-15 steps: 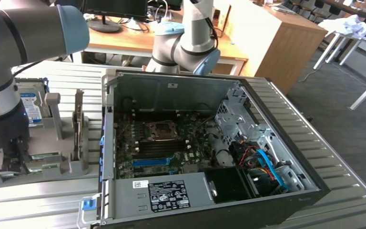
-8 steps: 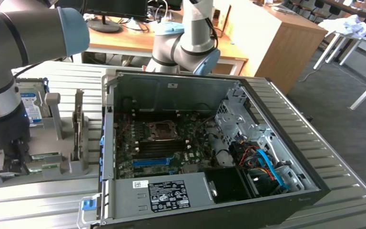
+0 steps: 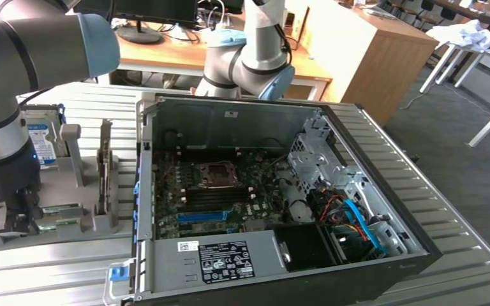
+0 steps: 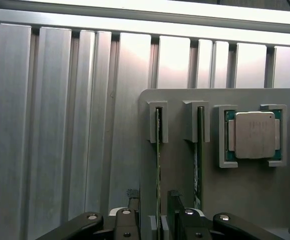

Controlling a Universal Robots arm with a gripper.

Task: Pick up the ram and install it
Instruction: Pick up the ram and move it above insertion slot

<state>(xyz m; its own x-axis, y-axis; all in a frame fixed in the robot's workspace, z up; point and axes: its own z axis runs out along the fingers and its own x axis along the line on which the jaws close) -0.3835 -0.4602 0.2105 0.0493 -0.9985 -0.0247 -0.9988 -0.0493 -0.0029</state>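
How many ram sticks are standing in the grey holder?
2. One ram stick stands edge-on inside the open end effector; the other ram stick stands beside it, nearer the processor. More may be hidden.

Open computer case (image 3: 228,118) on metal table (image 3: 58,280). Motherboard (image 3: 189,191) inside case. Hard drive (image 3: 43,143) near case, toward exterior view's left.

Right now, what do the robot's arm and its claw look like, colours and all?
The arm is made of thick silver-grey tubes with rounded joints, closed by light blue caps. A thin dark cable trails beside its wrist. The claw is black, built of angled linkage bars pinned with small silver screws.
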